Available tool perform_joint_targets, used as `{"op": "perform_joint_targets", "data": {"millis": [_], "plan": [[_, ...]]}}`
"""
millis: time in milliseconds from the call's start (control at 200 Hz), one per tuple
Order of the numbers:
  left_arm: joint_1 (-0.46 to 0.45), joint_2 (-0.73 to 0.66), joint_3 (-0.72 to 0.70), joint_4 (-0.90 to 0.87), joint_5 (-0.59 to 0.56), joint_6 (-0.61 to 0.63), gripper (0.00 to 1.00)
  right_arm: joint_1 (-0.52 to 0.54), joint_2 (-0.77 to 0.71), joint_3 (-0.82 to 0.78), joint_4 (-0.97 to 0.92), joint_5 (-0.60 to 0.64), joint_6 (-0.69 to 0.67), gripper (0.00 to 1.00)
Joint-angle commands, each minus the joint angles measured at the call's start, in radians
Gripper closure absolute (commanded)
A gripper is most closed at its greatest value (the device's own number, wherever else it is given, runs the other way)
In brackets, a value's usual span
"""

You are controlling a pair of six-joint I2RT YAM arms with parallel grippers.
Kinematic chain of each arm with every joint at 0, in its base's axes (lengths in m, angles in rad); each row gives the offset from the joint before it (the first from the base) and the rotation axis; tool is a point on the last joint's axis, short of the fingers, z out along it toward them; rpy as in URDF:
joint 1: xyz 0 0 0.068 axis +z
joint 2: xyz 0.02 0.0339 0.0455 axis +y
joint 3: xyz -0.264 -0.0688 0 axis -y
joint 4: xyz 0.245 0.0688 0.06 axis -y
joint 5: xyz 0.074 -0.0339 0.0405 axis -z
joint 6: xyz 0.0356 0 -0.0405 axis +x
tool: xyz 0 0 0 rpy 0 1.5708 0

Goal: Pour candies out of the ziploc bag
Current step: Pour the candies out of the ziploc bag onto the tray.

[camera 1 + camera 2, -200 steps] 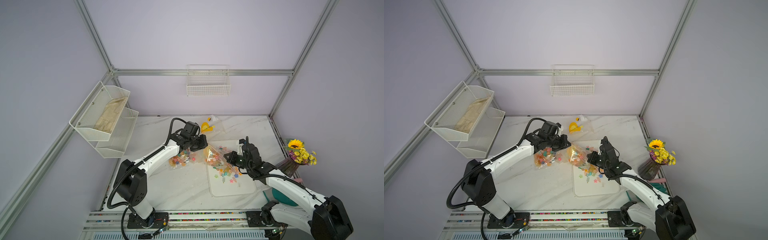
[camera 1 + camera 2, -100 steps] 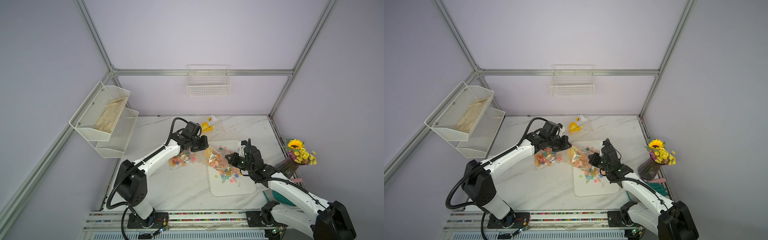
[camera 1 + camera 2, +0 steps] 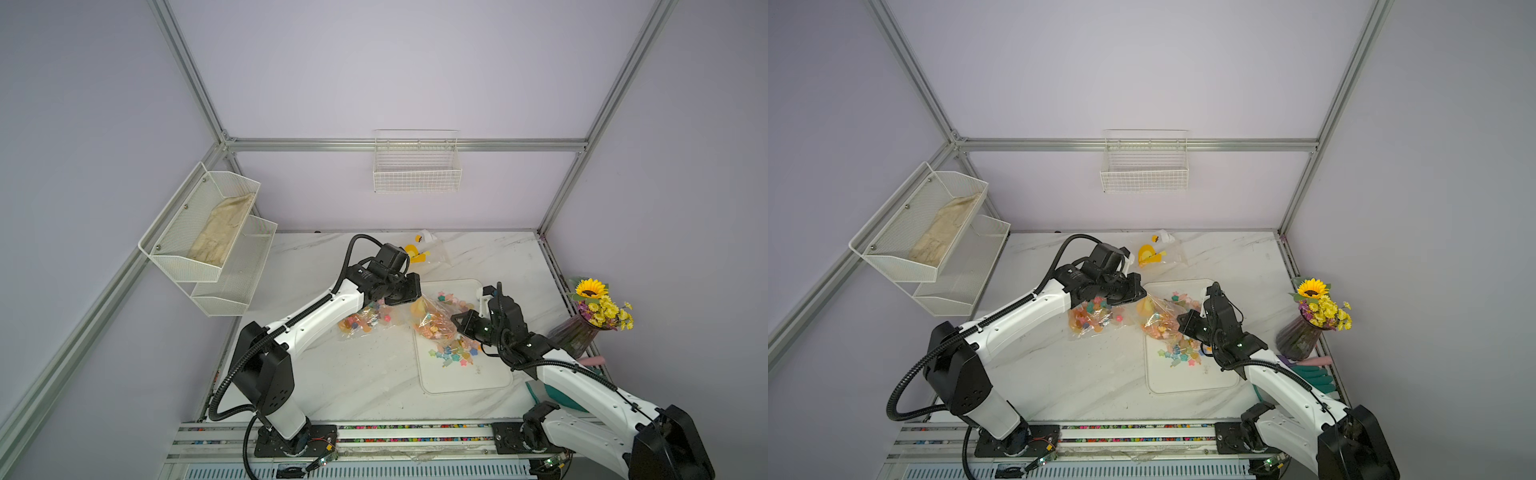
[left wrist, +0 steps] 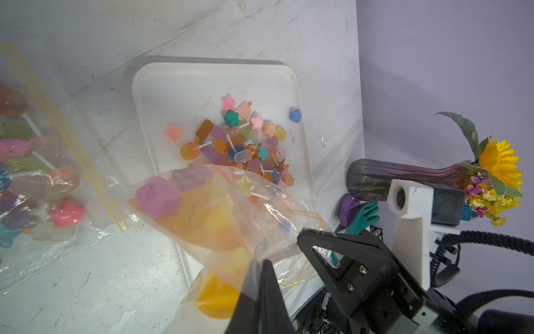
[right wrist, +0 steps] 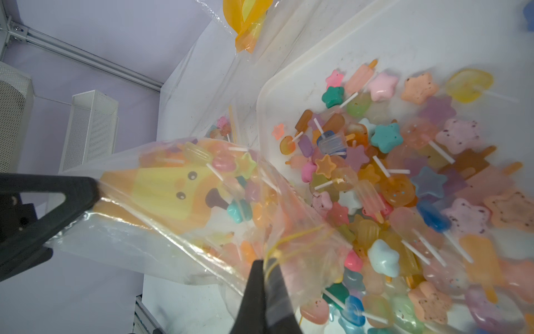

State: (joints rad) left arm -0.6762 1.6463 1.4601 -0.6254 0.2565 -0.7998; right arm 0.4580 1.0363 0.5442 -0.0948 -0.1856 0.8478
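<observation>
In both top views the ziploc bag (image 3: pixel 432 321) (image 3: pixel 1156 319) was strung between the two arms. The left jaws were closed on one end and the right jaws on the other, so its long axis ran from one pair to the other. A heap of candies (image 3: pixel 452 352) lay on the white tray (image 3: pixel 457 384), close beside and below the right jaws. A second bag (image 3: pixel 360 323) of sweets lay on the worktop under the left arm, held by neither pair. In the left wrist view the left jaws were together, clamped on the film at the bag's closed end. The bag (image 4: pixel 202 208) stretched away from them toward the right jaws, with candies inside it and the spilled heap (image 4: pixel 239 138) beyond. In the right wrist view the right jaws were pinched shut on the mouth edge at the yellow zip line. The loaded part of the bag (image 5: pixel 161 185) lay between them and the left jaws, and the mouth opened onto the tray. Judgement: the contents left inside sat nearer the right jaws, and emptying would depend on the left end standing higher than the mouth.
</observation>
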Motion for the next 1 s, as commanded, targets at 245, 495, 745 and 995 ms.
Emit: {"op": "perform_joint_targets", "data": {"millis": [245, 495, 745, 995], "plan": [[-0.031, -0.034, 0.176, -0.013, -0.066, 0.025, 1.00, -0.009, -0.048, -0.039, -0.016, 0.026, 0.007, 1.00], [-0.055, -0.030, 0.218, -0.046, -0.082, 0.030, 1.00, -0.009, -0.048, -0.056, -0.009, 0.049, -0.002, 1.00], [-0.072, -0.025, 0.253, -0.060, -0.089, 0.036, 1.00, -0.009, -0.047, -0.073, -0.007, 0.077, -0.007, 1.00], [-0.088, -0.018, 0.284, -0.068, -0.086, 0.037, 1.00, -0.008, -0.042, -0.082, -0.002, 0.094, -0.002, 1.00]]}}
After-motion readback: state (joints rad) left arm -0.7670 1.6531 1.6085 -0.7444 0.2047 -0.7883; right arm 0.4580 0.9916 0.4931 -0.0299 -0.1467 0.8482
